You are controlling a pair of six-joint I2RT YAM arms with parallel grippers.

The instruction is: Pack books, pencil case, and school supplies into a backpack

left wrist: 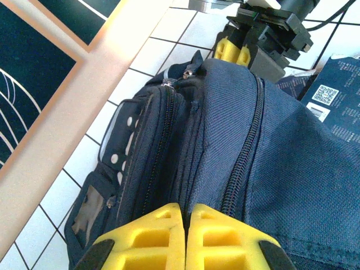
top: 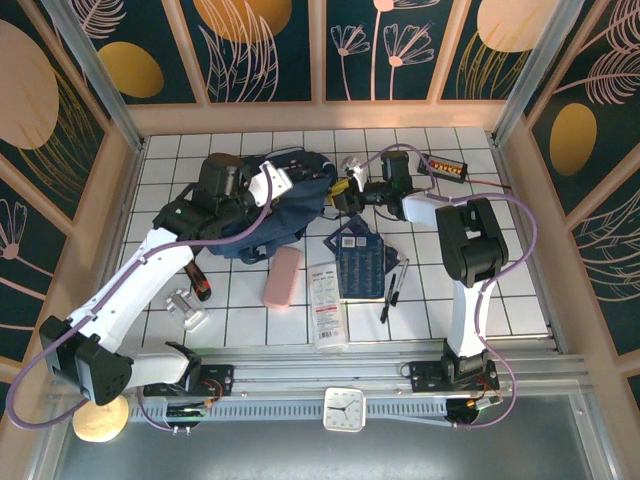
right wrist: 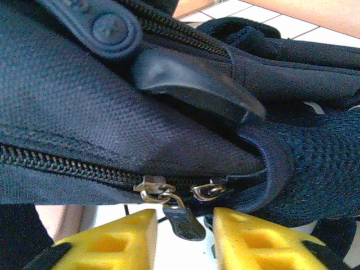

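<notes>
right gripper point(right wrist: 184, 218) part-open, tilted zipper pull point(right wrist: 183, 222) loose between jaws: could slip aside. left gripper point(left wrist: 185, 212) shut, backpack point(left wrist: 281, 146) just ahead.

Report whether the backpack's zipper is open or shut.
Shut. On the backpack, the right wrist view shows zipper teeth meshed along the visible run and two sliders sitting together.

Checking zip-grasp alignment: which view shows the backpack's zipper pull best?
Right wrist: the zipper pull hangs close up and sharp under the backpack, inside the open right claw. Left wrist shows small metal sliders at the backpack's far end, the pull itself unclear. Top external: too small to tell.
</notes>
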